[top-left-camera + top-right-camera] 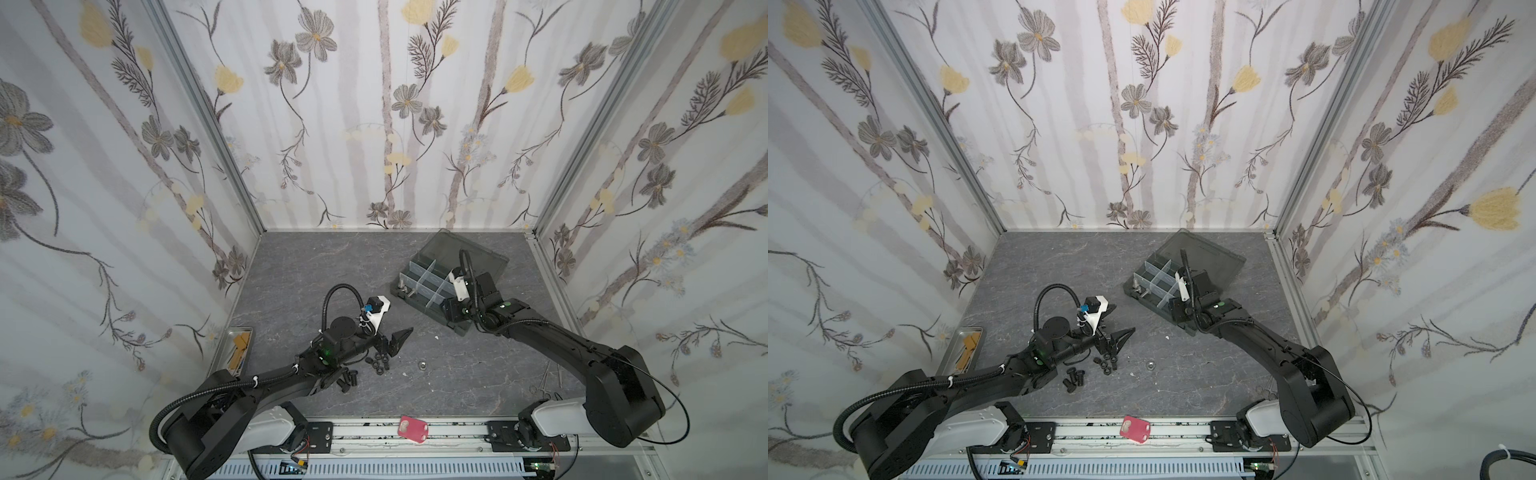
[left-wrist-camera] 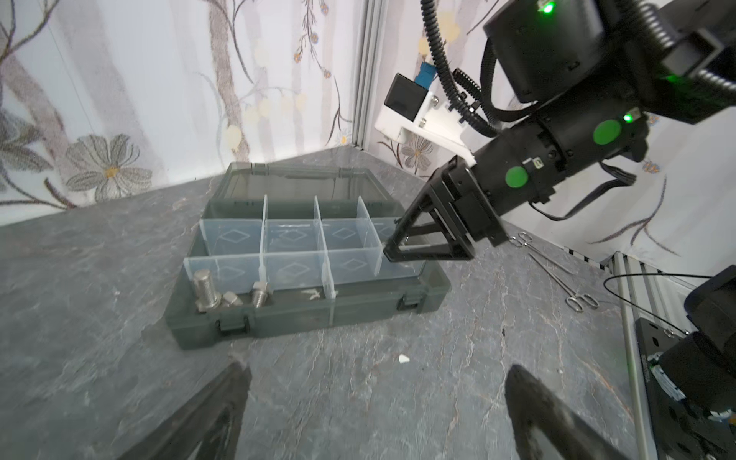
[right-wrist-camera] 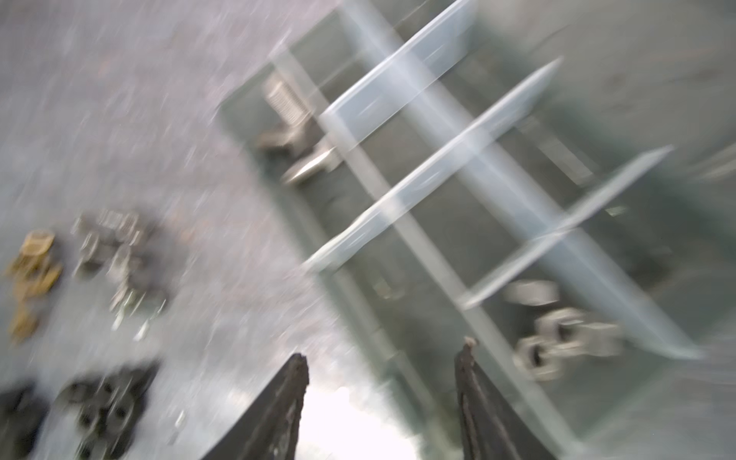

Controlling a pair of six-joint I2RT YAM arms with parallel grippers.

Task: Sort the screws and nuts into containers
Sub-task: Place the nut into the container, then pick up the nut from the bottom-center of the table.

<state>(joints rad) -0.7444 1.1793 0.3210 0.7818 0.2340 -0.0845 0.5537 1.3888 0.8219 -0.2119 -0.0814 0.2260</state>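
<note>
The right jaws hang parted and empty over the box's (image 2: 302,314) end cell, where silver nuts (image 3: 565,338) lie. I'd lift them straight up, clear of the dividers. The left jaws gape wide above the black nuts (image 1: 379,362) on the desk (image 1: 332,266). Best take one only.

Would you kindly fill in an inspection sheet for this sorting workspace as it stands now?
Surface: grey marbled tabletop, no spills seen.
Job's things: black screws and black nuts heaped beside the left arm; one silver nut lies apart; organizer box open, silver screws in an end cell, silver nuts in another.
Clutter: steel tray of tan pieces, white scrap, forceps, red tag.
Grippers: left gripper open, empty; right gripper open over the box.
Cables: corrugated conduit loops at each wrist.
Surroundings: floral wallpaper, aluminium frame.
</note>
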